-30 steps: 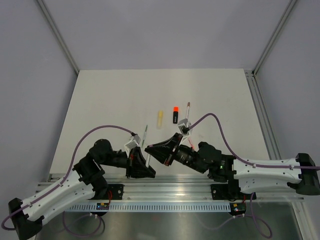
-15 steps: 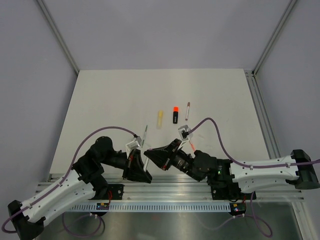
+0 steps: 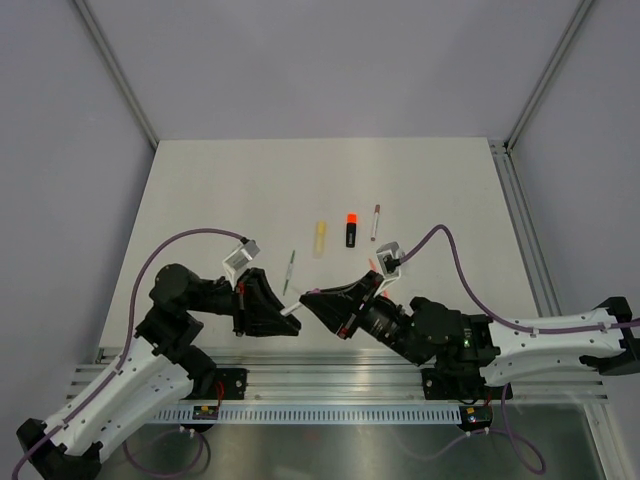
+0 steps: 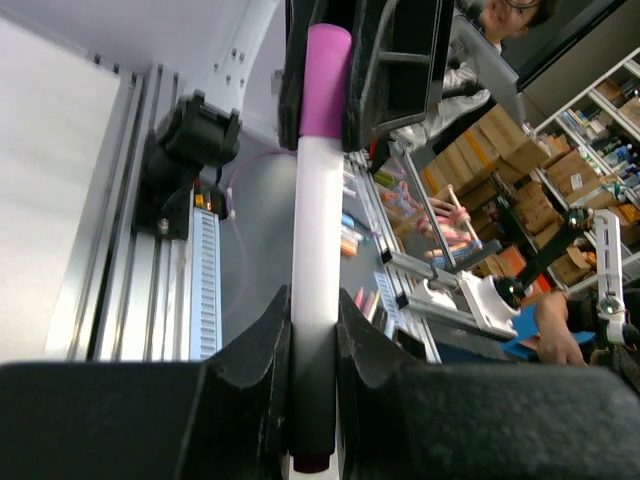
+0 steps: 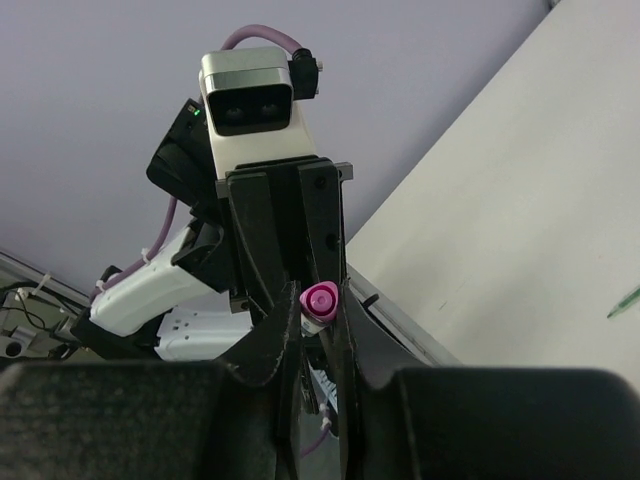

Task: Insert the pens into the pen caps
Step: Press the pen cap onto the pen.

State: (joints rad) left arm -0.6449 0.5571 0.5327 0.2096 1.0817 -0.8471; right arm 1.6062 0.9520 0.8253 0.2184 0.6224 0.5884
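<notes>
— From above?
— The white pen (image 3: 291, 311) is held between the left gripper (image 3: 284, 312) and right gripper (image 3: 312, 300), at 6 o'clock from the pale yellow highlighter (image 3: 320, 238).
— Left wrist?
— Left jaws are clamped on its barrel.
— Right wrist?
— Right jaws are clamped on the magenta cap (image 5: 320, 298).
</notes>
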